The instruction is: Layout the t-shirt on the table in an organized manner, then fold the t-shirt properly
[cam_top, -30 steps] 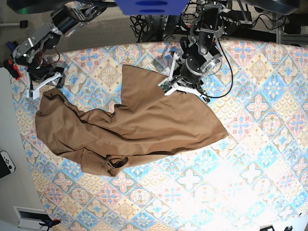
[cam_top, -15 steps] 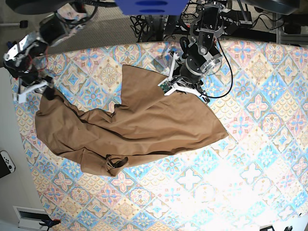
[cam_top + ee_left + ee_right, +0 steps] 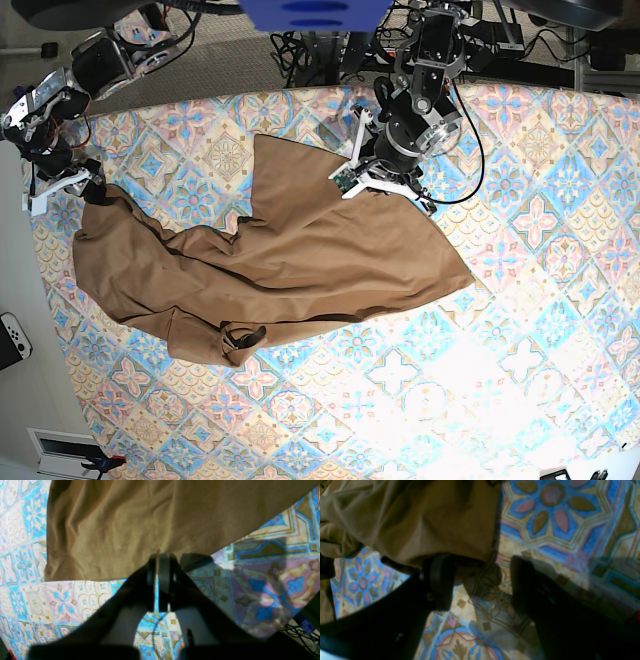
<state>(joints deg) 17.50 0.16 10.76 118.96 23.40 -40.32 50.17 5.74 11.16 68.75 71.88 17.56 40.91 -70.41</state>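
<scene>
While my left gripper (image 3: 160, 555) stays shut and empty above the t-shirt (image 3: 300, 250) hem, my right gripper (image 3: 480, 580) sits half-open straddling its corner, nothing clamped.

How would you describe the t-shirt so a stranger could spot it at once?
Start from the table with the pastel blue, pink and cream tile pattern that fills the base view. Spread over its left and middle part, between the two arms, lies the t-shirt, rumpled and partly bunched. It is the only plain tan-brown cloth there, with no print, against the busy pattern.
</scene>
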